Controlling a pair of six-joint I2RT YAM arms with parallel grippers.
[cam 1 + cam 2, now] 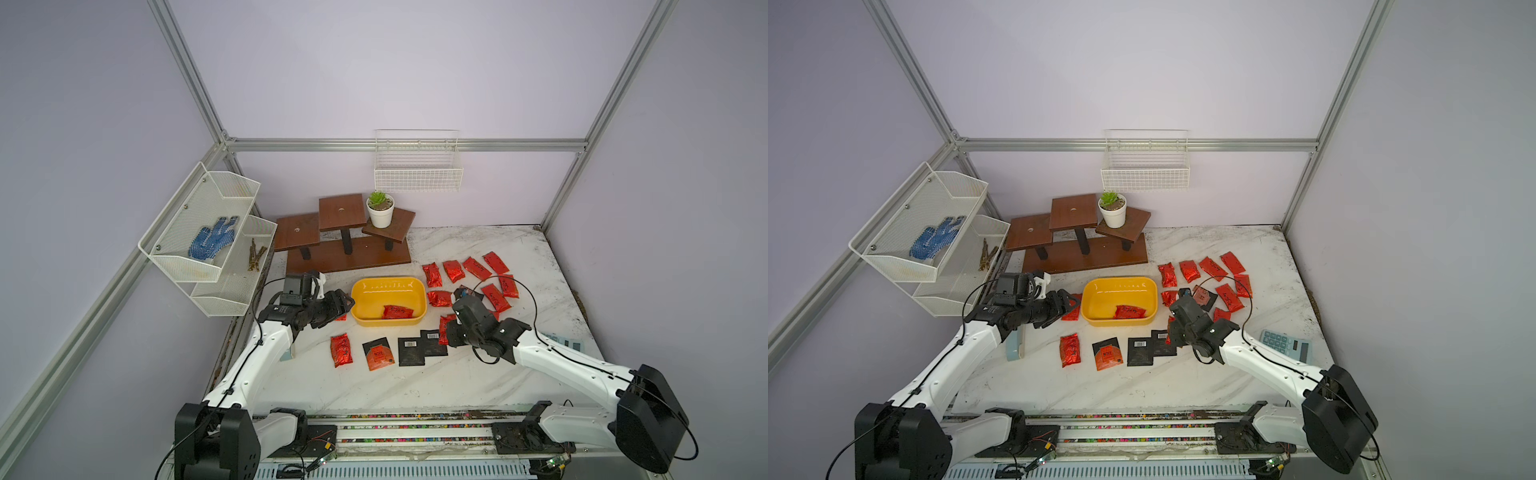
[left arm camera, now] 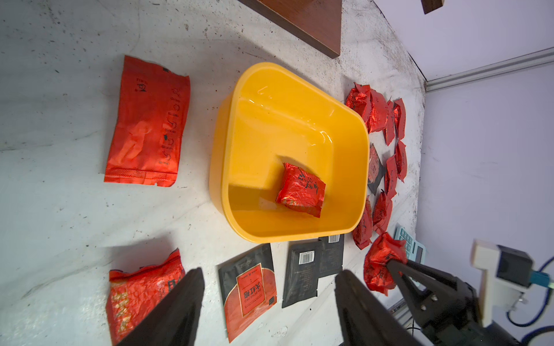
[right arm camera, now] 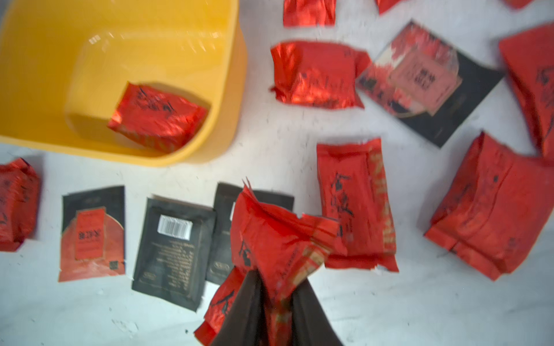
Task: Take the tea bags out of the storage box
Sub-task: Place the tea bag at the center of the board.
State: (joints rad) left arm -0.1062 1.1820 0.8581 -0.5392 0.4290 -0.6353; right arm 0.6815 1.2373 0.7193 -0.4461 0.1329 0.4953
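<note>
One tea bag (image 1: 397, 311) | in storage box (image 1: 374, 300) | long axis along box length

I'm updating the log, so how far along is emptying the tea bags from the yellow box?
Done: most tea bags lie on the table around the storage box. In hand: the right tool is shut on a red packet outside the box. Remaining: one last packet lies inside, the left tool open beside it.
</note>
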